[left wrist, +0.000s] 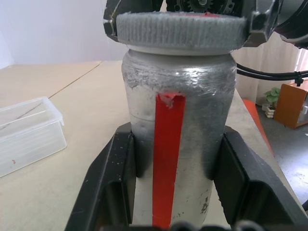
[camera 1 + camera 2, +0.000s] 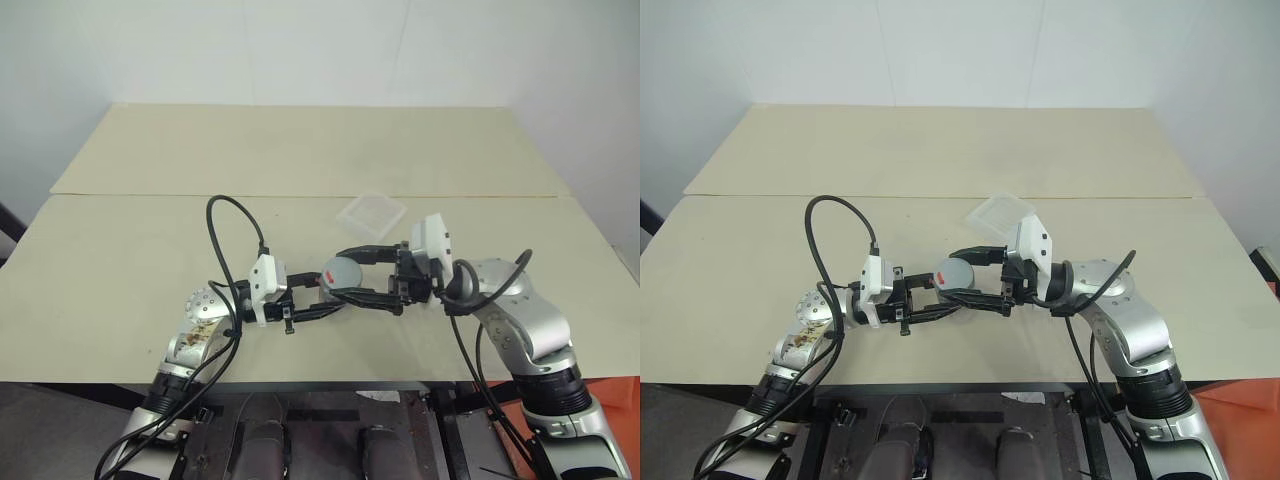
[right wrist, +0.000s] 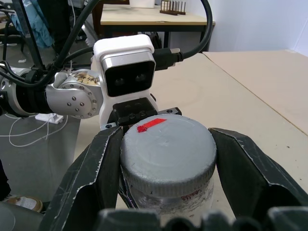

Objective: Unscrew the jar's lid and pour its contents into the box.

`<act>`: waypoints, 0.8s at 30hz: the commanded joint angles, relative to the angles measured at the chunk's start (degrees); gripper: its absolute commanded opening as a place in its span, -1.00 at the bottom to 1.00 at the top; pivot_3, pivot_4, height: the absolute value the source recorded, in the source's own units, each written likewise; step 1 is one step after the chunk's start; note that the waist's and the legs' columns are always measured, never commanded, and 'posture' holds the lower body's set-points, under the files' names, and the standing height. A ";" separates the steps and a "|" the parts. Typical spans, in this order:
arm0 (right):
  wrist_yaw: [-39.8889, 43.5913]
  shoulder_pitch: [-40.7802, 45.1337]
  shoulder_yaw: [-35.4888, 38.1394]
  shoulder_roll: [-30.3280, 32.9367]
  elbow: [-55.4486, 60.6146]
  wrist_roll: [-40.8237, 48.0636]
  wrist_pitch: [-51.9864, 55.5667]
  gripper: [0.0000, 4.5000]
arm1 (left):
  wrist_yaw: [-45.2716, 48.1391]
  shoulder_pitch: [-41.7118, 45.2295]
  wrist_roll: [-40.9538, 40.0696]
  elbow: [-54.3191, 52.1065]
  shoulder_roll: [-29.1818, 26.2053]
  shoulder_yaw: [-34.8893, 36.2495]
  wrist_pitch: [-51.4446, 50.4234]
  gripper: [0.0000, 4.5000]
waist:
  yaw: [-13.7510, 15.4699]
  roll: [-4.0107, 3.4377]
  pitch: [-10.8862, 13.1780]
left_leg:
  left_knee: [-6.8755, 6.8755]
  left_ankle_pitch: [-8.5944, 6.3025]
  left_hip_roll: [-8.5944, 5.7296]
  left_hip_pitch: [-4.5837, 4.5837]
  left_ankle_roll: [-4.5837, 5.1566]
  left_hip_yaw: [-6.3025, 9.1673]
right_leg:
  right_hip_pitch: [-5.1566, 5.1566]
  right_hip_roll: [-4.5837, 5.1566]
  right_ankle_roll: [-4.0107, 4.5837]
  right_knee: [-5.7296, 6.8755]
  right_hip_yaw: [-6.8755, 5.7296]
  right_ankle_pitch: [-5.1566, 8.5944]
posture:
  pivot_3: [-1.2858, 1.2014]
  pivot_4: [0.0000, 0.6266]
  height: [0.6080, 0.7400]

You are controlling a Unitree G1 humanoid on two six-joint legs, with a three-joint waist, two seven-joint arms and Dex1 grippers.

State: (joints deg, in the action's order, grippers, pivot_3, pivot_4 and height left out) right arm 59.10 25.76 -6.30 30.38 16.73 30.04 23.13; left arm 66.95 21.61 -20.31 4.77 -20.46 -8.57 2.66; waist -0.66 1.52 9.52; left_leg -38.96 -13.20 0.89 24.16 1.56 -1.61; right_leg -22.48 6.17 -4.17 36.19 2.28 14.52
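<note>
The left gripper [image 2: 318, 305] clamps the jar [image 1: 178, 139] level, its lid [image 3: 167, 154] squeezed between the right gripper's [image 2: 352, 275] fingers.

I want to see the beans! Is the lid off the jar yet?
No, still on: the lid sits on the jar.

A pale beige bench [image 2: 150, 270] spans the scene, with a seam running across it from side to side. The clear box [image 2: 371, 214] lies directly on it, just this side of the seam.
</note>
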 commanded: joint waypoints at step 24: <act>0.17 2.38 8.79 -0.75 -4.39 6.32 -0.94 0.24 | 1.15 0.68 -0.58 -0.79 -0.13 -0.43 1.43 -0.16 | 0.01 0.00 0.00 | -0.01 0.00 0.00 0.00 0.00 0.00 | 0.00 0.00 0.00 0.02 0.00 0.00 | 0.03 -0.52 1.00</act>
State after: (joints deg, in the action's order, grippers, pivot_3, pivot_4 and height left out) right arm 61.38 27.46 -0.97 27.29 12.37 37.43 22.92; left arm 68.31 21.33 -20.34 4.56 -20.66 -9.65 3.42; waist -0.65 1.52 9.52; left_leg -38.97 -13.20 0.89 24.16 1.56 -1.61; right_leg -22.48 6.17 -4.17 36.21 2.28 14.52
